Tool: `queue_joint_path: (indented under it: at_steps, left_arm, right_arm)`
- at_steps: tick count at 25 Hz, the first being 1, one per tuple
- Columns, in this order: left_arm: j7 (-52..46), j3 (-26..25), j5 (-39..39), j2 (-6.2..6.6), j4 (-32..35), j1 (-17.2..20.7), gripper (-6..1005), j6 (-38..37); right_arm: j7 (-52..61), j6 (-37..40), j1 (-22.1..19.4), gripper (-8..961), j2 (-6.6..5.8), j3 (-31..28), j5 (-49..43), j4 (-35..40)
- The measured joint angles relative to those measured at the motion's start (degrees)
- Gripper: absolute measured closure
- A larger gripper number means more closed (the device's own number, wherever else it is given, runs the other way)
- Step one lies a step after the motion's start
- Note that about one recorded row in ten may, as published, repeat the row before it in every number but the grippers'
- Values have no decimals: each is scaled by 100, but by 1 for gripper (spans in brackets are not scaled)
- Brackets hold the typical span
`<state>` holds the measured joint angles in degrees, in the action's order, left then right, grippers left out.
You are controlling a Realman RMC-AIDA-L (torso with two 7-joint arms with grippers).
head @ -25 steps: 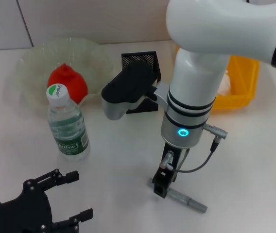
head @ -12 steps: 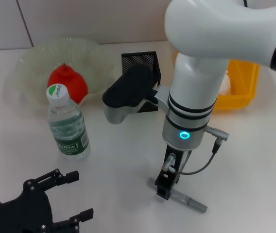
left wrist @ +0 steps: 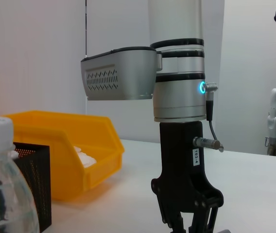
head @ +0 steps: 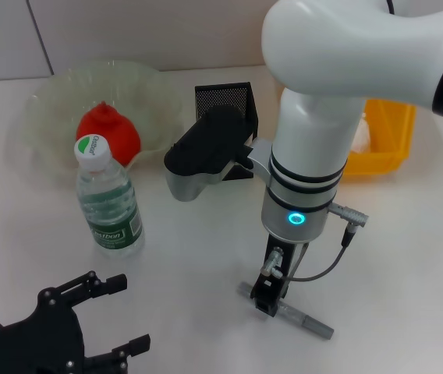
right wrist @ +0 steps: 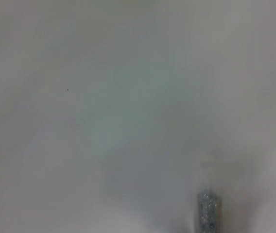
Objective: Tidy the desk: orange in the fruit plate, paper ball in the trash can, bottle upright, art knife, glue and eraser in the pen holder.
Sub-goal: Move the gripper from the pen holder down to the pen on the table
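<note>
The slim grey metal art knife (head: 288, 313) lies flat on the white surface (head: 409, 257) at about 5 o'clock in the head view, and the right end effector (head: 267, 299) is down on its far end, fingers straddling it, though I can't tell if they've closed yet. Looks like the pick-up step, so next it needs a firm pinch, then a lift toward the black mesh pen holder (head: 225, 101) at 12 o'clock. The left end effector (head: 116, 313) sits open at 7 o'clock, and the upright clear plastic bottle (head: 109, 200) has print on its white cap and green label that I can't make out.

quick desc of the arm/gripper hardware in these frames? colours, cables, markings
Right arm: glossy white shell, black bands at the wrist, silver collar with a glowing cyan ring light, metal connector and grey cable looping down. A silver-grey camera housing with a black top sits on its side. Right gripper: black, with a small white label in the left wrist view. Left gripper: black, skeletal fingers, visible screws.
</note>
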<state>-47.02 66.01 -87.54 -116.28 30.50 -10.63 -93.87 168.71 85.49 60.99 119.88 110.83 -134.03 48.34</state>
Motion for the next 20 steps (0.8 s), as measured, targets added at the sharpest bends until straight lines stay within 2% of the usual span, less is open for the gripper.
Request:
queue_joint_path:
  at_steps: [3, 14, 20]
  left_arm:
    - [2, 0, 1, 0, 0, 0, 186, 0]
    - [3, -2, 1, 0, 0, -6, 186, 0]
    - [1, -9, 0, 0, 0, -9, 186, 0]
  right_arm:
    - [1, 2, 4, 685, 0, 0, 0, -3]
    - [-3, 45, 25, 677, 0, -1, 0, -10]
    - [-19, 54, 26, 747, 0, 0, 0, -12]
